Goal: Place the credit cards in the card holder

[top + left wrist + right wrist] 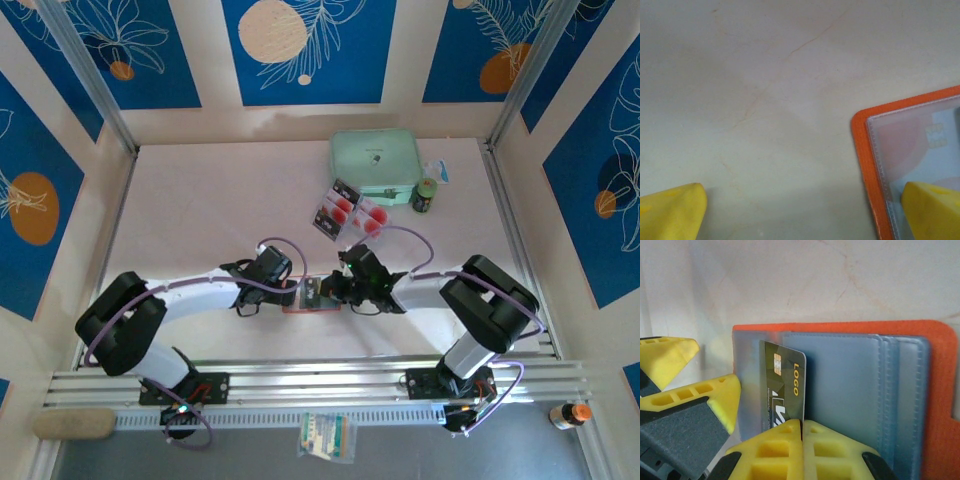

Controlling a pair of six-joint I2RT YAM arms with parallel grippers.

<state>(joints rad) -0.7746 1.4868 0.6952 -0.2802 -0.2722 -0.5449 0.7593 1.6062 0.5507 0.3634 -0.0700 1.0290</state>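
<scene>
The orange-red card holder (312, 298) lies open on the table between both grippers, its blue-grey sleeves (845, 390) facing up. My right gripper (802, 429) is shut on the edge of a dark credit card (785, 385) marked LOGO. That card stands at the sleeves, its left part behind a clear sleeve. My left gripper (802, 215) is open. One of its yellow fingertips (932, 210) is over the holder's clear sleeve, and the other is over the bare table beside the holder's corner (862, 150). More credit cards (350, 212) with red dots lie farther back.
A mint-green case (375, 160) and a small dark bottle (425, 195) stand at the back right, beside the clear tray (324, 222) holding the cards. Metal rails (320, 385) run along the near edge. A packet (325, 437) and an orange bottle (570, 413) lie beyond them.
</scene>
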